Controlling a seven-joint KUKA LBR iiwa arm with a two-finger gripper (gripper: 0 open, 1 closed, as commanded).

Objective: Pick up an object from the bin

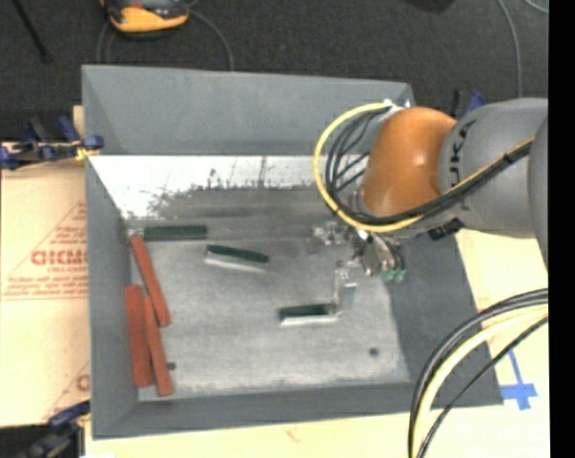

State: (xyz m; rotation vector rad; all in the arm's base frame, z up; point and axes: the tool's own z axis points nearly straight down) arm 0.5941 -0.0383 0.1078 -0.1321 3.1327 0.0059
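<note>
Hand (346, 289): low at the bin's (230, 356) right side, at the green bar's right end; grip cannot be told.
Green bar (304, 314): flat, mid-floor.
Red sticks (146, 318): along the left wall.

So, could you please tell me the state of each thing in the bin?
Near green bar: flat, right of centre.
Middle green bar: flat, apart.
Far green bar: flat by back wall.
Red-brown sticks: flat along left wall.
Claw: low, beside near green bar's right end.
</note>
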